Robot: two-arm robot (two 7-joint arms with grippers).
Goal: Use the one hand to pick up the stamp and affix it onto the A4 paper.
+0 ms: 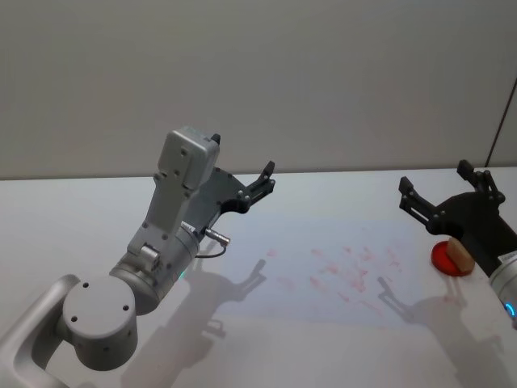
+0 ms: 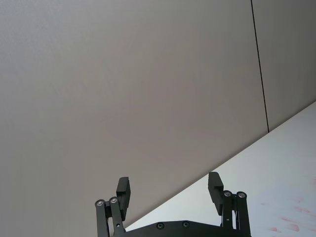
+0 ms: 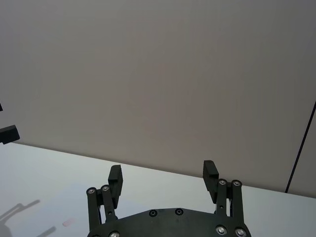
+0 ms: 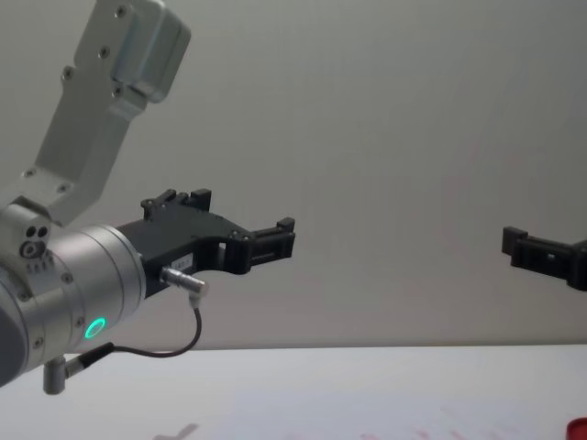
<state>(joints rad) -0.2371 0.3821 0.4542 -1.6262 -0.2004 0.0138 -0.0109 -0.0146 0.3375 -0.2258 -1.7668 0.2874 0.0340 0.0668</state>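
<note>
Located small light-brown wooden stamp [image 1: 460,256] sitting on a round red pad [image 1: 442,257] on the white tabletop [image 1: 323,356], just off the right edge of the flat white A4 paper [image 1: 339,242] bearing faint red marks. Noted black right gripper [image 1: 440,187] raised in the air, fingers spread and empty, with stamp lower down, behind the fingertips, untouched. Recorded black left gripper [image 1: 262,182] likewise spread and empty, raised near the paper's left side, well apart from stamp.
</note>
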